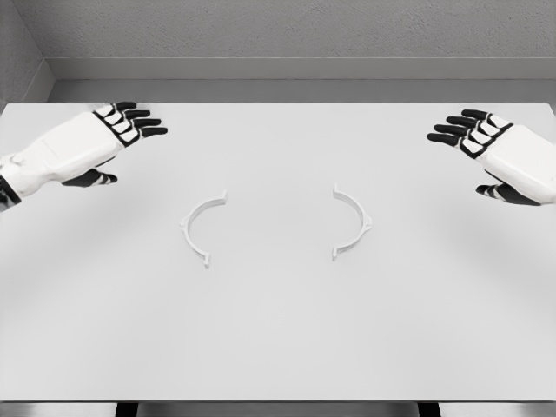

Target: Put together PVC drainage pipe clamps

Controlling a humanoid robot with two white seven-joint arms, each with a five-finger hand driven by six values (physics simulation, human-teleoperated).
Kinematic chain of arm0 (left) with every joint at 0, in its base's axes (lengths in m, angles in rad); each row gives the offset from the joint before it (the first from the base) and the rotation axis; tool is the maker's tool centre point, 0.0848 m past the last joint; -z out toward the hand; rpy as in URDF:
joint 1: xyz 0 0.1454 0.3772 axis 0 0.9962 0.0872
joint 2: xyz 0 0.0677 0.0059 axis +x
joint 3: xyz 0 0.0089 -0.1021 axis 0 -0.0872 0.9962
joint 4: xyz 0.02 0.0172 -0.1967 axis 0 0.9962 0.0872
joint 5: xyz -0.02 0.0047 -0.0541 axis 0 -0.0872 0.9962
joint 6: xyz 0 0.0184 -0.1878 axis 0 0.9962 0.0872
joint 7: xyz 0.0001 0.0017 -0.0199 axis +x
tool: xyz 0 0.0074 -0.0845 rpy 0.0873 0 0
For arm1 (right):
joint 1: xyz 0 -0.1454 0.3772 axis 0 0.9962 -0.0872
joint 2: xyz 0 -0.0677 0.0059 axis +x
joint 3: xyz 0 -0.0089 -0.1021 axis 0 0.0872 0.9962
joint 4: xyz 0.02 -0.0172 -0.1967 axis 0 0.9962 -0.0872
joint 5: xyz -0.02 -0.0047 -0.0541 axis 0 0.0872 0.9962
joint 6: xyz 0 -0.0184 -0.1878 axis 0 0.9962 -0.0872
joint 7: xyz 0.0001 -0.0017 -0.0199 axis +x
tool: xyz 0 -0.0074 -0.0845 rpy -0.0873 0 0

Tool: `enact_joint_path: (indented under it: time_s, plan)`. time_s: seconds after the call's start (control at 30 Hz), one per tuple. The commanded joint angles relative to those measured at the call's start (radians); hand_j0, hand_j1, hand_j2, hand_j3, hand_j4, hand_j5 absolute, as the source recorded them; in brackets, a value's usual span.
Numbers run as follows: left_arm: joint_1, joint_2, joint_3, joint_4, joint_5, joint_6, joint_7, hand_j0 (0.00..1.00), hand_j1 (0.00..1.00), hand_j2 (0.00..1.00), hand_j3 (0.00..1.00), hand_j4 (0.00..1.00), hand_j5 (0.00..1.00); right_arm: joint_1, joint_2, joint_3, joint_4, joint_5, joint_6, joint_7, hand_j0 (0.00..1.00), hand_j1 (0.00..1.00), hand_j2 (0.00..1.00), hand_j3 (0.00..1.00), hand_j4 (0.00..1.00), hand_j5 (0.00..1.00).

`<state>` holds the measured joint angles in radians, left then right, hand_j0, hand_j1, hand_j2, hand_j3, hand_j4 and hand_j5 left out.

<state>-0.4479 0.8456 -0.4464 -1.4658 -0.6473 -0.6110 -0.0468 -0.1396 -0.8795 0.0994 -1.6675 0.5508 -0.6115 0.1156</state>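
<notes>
Two white half-ring clamp pieces lie flat near the middle of the white table. The left clamp half bulges leftward and the right clamp half bulges rightward, their open sides facing each other across a wide gap. My left hand hovers at the far left, up and left of the left half, fingers spread and holding nothing. At the far right my right hand hovers up and right of the right half, also spread and empty.
A grey wall runs behind the table's far edge. The table's front edge crosses the bottom of the picture, with dark legs showing below it.
</notes>
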Motion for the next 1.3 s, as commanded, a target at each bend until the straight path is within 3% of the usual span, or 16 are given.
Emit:
enact_joint_path:
  time_s: [0.0, 0.1, 0.13, 0.17, 0.3, 0.37, 0.47, 0.57, 1.27]
  plan:
    - [0.0, 0.006, -0.011, 0.016, 0.009, 0.0, -0.004, 1.0, 1.0, 1.0, 1.0, 1.0, 1.0, 0.0, 0.004, 0.003, -0.003, -0.006, 0.001, -0.001, 1.0, 1.0, 1.0, 1.0, 1.0, 1.0]
    - [-0.003, 0.007, -0.012, 0.018, 0.008, 0.0, -0.004, 1.0, 1.0, 1.0, 1.0, 1.0, 1.0, -0.005, 0.014, 0.008, 0.0, -0.005, 0.001, -0.002, 1.0, 1.0, 1.0, 1.0, 1.0, 1.0]
    - [-0.005, 0.0, -0.014, 0.019, 0.005, 0.0, -0.005, 1.0, 1.0, 1.0, 1.0, 1.0, 1.0, -0.008, 0.045, 0.009, 0.0, -0.002, 0.001, 0.002, 1.0, 1.0, 1.0, 1.0, 1.0, 1.0]
    - [-0.006, 0.0, -0.029, 0.028, 0.005, 0.0, -0.01, 1.0, 1.0, 1.0, 1.0, 1.0, 1.0, -0.018, 0.051, 0.029, 0.002, 0.005, 0.001, 0.056, 1.0, 1.0, 1.0, 1.0, 1.0, 1.0]
    - [-0.008, -0.059, -0.064, 0.073, 0.001, 0.0, -0.013, 1.0, 1.0, 1.0, 1.0, 1.0, 1.0, -0.104, 0.162, 0.08, 0.08, 0.006, 0.001, 0.2, 1.0, 1.0, 1.0, 1.0, 1.0, 1.0]
    - [-0.008, -0.085, -0.064, 0.088, 0.001, 0.0, -0.031, 1.0, 1.0, 1.0, 1.0, 1.0, 1.0, -0.146, 0.189, 0.138, 0.124, 0.037, 0.001, 0.208, 1.0, 1.0, 1.0, 1.0, 1.0, 1.0]
    - [-0.008, -0.109, -0.078, 0.09, 0.0, 0.0, -0.045, 1.0, 1.0, 1.0, 1.0, 1.0, 1.0, -0.16, 0.261, 0.152, 0.187, 0.075, 0.001, 0.233, 0.99, 0.99, 0.99, 0.99, 0.99, 0.99]
    - [-0.009, -0.122, -0.084, 0.088, 0.0, 0.0, -0.053, 1.0, 1.0, 1.0, 1.0, 1.0, 1.0, -0.189, 0.295, 0.198, 0.213, 0.077, 0.001, 0.242, 0.95, 0.95, 0.95, 0.95, 0.95, 0.95]
    - [0.008, -0.132, -0.109, 0.078, 0.003, 0.0, -0.054, 1.0, 1.0, 1.0, 1.0, 1.0, 1.0, -0.212, 0.364, 0.212, 0.288, 0.084, 0.001, 0.237, 0.94, 0.94, 0.94, 0.94, 0.94, 0.94]
